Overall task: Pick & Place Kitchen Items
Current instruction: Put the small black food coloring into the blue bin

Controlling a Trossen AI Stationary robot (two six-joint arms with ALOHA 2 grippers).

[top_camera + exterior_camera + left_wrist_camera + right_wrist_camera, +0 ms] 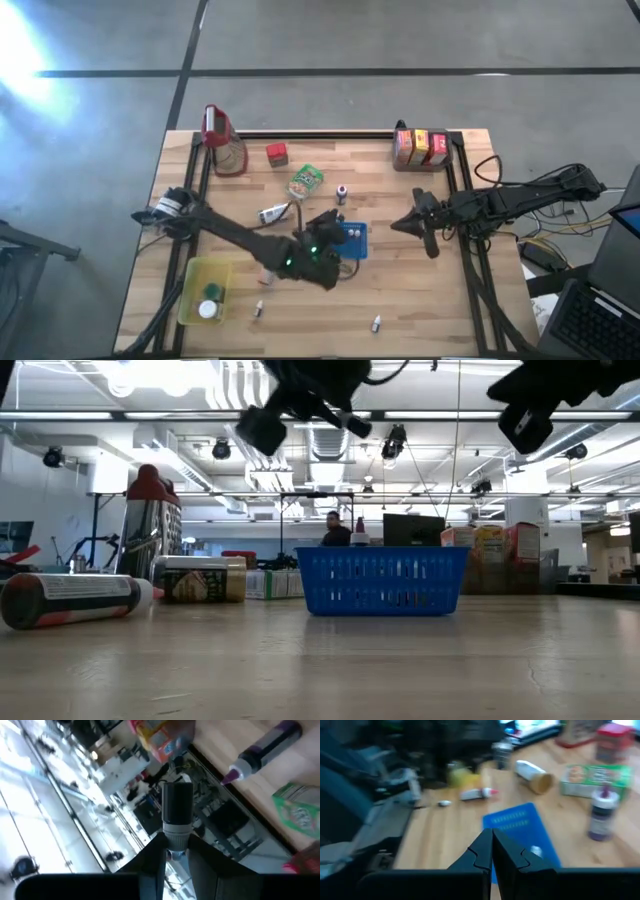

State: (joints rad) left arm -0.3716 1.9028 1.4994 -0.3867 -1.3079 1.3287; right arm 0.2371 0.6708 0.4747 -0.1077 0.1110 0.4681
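My left gripper (328, 224) hangs high over the left end of the blue tray (354, 240), shut on a small dark bottle (177, 802) with a pale grey end. In the low view this gripper (300, 400) is near the top of the picture, far above the tray (380, 580). My right gripper (400, 224) hovers shut and empty to the right of the tray. On the table stand a purple-capped bottle (342, 192), a green packet (306, 181) and a red carton (277, 153). My left gripper pinches the bottle's pale grey end (177, 834) between its two fingers. The dark body sticks straight out beyond the fingertips, in line with them. The fingers lie nearly level and point toward the table's far right. The bottle is lifted clear of the tray and the table.
A metal grater with a red top (224, 140) stands at the far left and several cartons (420, 147) at the far right. A tube (272, 213) lies left of the tray. A yellow bin (205, 290) holds lids; two tiny bottles (258, 310) (377, 322) lie near the front edge.
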